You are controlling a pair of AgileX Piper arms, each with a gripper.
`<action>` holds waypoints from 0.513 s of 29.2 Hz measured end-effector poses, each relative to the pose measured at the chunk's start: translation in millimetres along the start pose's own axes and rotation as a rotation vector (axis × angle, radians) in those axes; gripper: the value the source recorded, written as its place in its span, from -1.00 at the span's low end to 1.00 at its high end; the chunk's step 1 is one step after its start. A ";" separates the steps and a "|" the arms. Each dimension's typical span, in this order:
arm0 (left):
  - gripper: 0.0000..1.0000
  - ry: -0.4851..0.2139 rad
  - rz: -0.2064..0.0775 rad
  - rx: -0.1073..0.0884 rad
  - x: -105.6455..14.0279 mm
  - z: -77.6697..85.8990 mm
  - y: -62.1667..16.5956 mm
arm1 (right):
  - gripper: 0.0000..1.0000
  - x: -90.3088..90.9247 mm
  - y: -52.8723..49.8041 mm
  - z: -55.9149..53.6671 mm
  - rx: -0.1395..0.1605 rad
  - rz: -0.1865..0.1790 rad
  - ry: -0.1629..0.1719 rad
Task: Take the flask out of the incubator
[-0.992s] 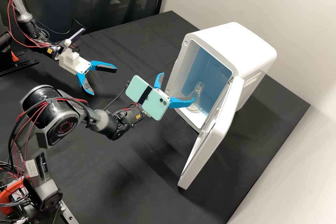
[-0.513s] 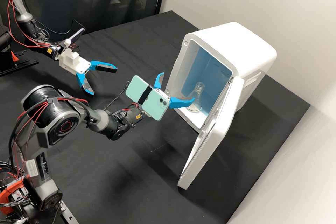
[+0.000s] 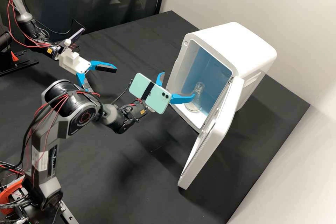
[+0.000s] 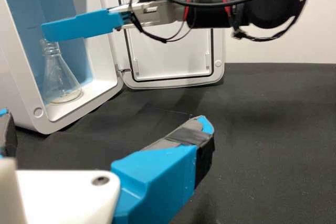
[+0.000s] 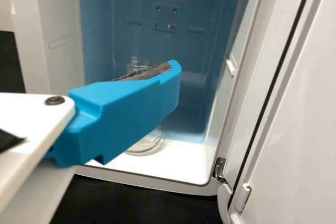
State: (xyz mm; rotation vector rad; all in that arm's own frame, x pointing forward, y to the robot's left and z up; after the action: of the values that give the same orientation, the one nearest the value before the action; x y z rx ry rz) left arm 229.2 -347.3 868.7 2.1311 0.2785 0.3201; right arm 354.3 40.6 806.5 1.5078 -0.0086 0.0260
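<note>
Black bench [image 3: 140, 175], white wall beyond at 1 o'clock. White incubator [image 3: 241, 47] at 3 o'clock on bench in high view. Door [image 3: 210, 136] swung wide open toward 5 o'clock, blue chamber exposed. Clear flask [image 3: 198, 95] upright on chamber floor, near front lip, so not out yet.

Progress, as a judgement:
- Door opening looks done.
- Grasp, lift-out and set-down all left.
- Reads as approach stage, early in the task.

Right gripper [image 3: 178, 84] at chamber mouth, jaws spread wide, nothing held. Reaches in with one finger at about flask neck height; other finger outside by incubator's front frame, at 10 o'clock of flask.

Left gripper [image 3: 101, 76] well apart, at 9 o'clock of incubator, above bench. Jaws spread, empty. No apparent part in extraction for now.

Hidden or unclear:
- Contact between right finger [image 5: 126, 111] and glass: cannot tell, overlapping in high view.
- Flask middle blocked by that finger in right wrist view, neck rim and base visible; second finger cut off at edge there.
- Flask contents: unclear through glass.
- Left gripper's lower finger partly behind right arm's joint in high view.
- Chamber's back fittings dim, not readable.
</note>
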 end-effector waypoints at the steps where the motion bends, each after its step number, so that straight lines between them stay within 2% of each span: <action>1: 1.00 0.000 0.000 0.000 0.0 0.0 0.0 | 1.00 3.2 -0.2 0.6 0.000 0.002 -0.007; 6: 1.00 0.000 0.002 0.000 0.4 0.0 0.5 | 1.00 16.1 -3.4 4.4 -0.008 0.013 -0.038; 7: 1.00 0.000 0.002 0.000 0.4 0.0 0.5 | 1.00 19.9 -5.1 5.4 -0.012 0.007 -0.051; 12: 1.00 0.001 -0.005 -0.001 0.9 -0.4 -1.1 | 1.00 31.6 -13.0 9.4 -0.035 -0.019 -0.076; 15: 1.00 0.001 -0.005 -0.001 0.9 -0.4 -1.1 | 1.00 37.1 -17.7 14.5 -0.040 -0.033 -0.105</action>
State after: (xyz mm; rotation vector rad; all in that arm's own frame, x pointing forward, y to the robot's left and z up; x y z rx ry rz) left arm 229.9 -346.1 868.1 2.1291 0.2835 0.3182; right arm 391.9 25.4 790.6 1.4674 -0.0688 -0.0794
